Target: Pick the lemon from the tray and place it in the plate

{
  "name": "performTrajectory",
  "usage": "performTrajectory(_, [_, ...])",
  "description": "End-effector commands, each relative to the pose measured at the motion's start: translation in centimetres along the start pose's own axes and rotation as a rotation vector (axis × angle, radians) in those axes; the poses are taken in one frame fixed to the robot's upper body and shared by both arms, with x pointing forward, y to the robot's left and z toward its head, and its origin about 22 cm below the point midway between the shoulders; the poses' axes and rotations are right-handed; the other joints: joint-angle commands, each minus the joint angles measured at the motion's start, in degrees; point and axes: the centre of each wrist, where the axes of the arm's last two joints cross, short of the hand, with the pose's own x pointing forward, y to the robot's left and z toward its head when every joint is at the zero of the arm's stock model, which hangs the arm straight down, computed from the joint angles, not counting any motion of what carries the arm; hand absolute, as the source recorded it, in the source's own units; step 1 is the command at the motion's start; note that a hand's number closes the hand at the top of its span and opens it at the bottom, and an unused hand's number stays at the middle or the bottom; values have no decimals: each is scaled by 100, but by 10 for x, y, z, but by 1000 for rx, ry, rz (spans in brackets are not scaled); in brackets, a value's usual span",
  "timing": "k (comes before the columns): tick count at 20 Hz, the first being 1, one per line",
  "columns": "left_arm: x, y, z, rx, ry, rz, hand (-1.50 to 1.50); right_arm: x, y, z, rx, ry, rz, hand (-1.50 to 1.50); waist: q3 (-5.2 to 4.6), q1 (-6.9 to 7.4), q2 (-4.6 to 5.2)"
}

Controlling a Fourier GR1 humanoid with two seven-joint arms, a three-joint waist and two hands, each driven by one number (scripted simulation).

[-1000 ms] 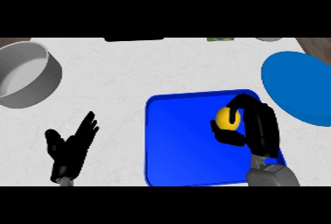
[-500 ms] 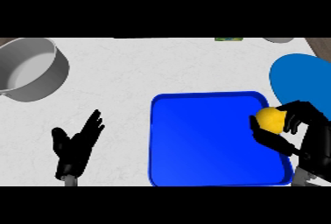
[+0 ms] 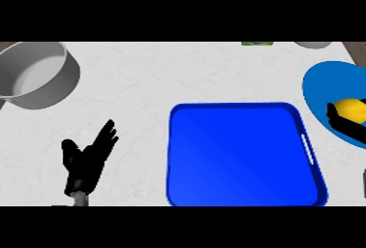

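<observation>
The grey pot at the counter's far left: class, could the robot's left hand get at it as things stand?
Probably yes: the left hand rests open, holding nothing, and only bare counter lies between it and the grey pot.

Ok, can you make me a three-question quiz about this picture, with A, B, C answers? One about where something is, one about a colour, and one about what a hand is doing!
1. Where is the lemon?
A. In the grey pot
B. Over the blue plate, at the picture's right edge
C. In the middle of the tray

2. What colour is the tray?
A. Blue
B. Red
C. Green

3. What is the left hand doing?
A. Holding the lemon
B. Gripping the pot
C. Resting open over the counter, holding nothing

Answers:
1. B, the yellow lemon shows against the plate, with the right hand by it.
2. A, the tray is bright blue all over.
3. C, its fingers are straight and spread, away from everything.
</observation>
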Motion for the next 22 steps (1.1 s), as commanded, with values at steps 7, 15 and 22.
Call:
performTrajectory(7, [6, 0, -1, -26, 18, 6, 0, -61, -5, -84, -78, 21, 19, 150, -4, 138, 54])
performTrajectory(15, [7, -5, -10, -38, -4, -1, 0, -95, -34, -96, 64, 221, 130, 150, 6, 281, 150])
performTrajectory(22, [12, -11, -13, -59, -25, -17, 0, -94, -32, -101, 271, 236, 127, -150, 24, 356, 167])
